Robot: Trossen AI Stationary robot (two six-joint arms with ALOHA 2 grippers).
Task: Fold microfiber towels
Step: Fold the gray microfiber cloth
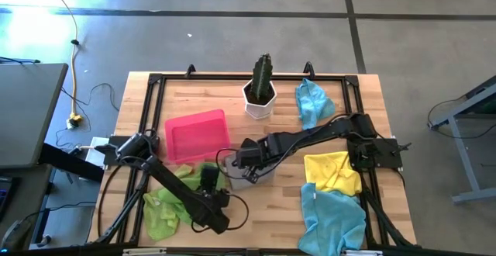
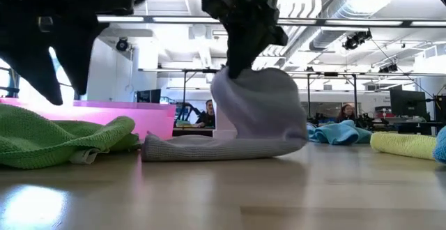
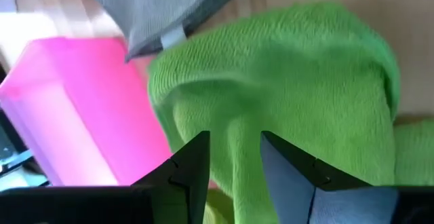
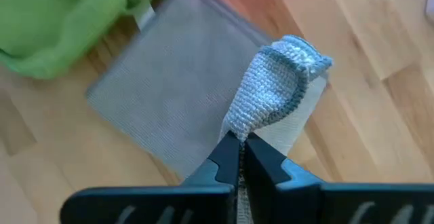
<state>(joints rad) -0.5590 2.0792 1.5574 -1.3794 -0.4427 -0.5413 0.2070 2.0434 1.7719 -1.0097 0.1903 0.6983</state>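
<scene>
Lime green towel lies bunched at the near left, and the left gripper hovers over it, fingers apart, gripping nothing. Just beyond sits the pink tray. Centre table, the right gripper is pinched tight on a corner of the grey towel, lifting that edge up. Further right lie a yellow towel and light blue towels. No readable writing anywhere.
</scene>
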